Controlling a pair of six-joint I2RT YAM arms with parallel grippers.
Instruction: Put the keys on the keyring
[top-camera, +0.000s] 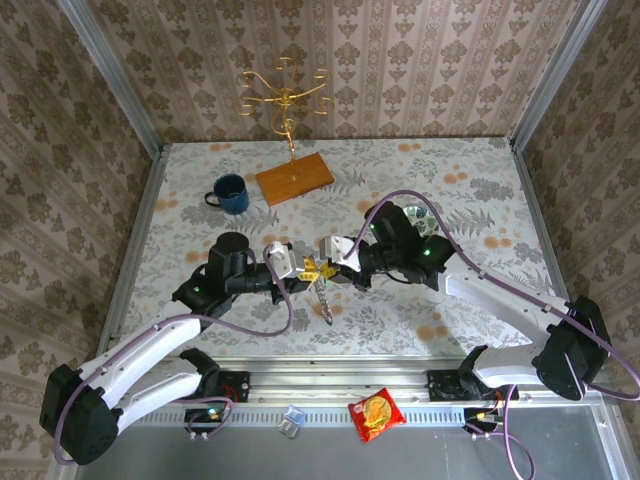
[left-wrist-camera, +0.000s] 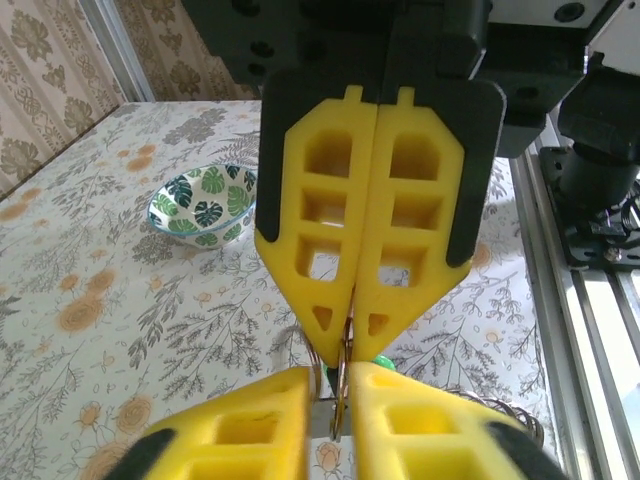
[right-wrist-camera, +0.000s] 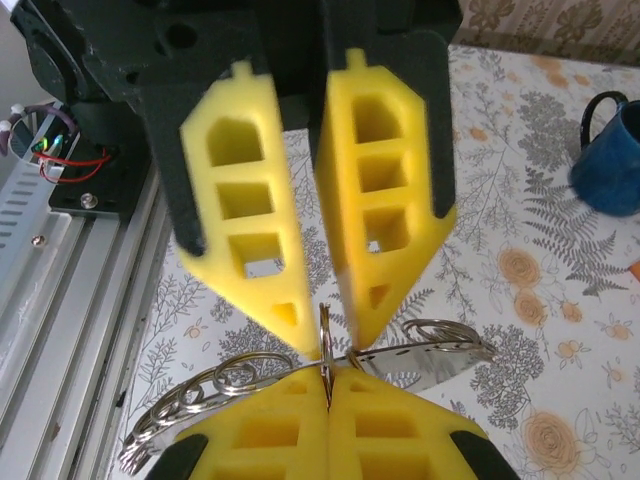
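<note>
My two grippers meet tip to tip above the table's middle, the left gripper facing the right gripper. The right gripper is shut on the edge of a thin upright wire ring, the keyring. A flat silver piece and a string of small rings hang off the ring, and a chain dangles below. The left gripper straddles the same ring, with a narrow gap still showing between its fingers. A green key head peeks out just behind the tips. The dark key is hidden.
A blue mug stands at the back left beside a wooden base that carries a gold wire rack. A leaf-patterned bowl sits behind the right arm. A red snack packet lies on the front rail.
</note>
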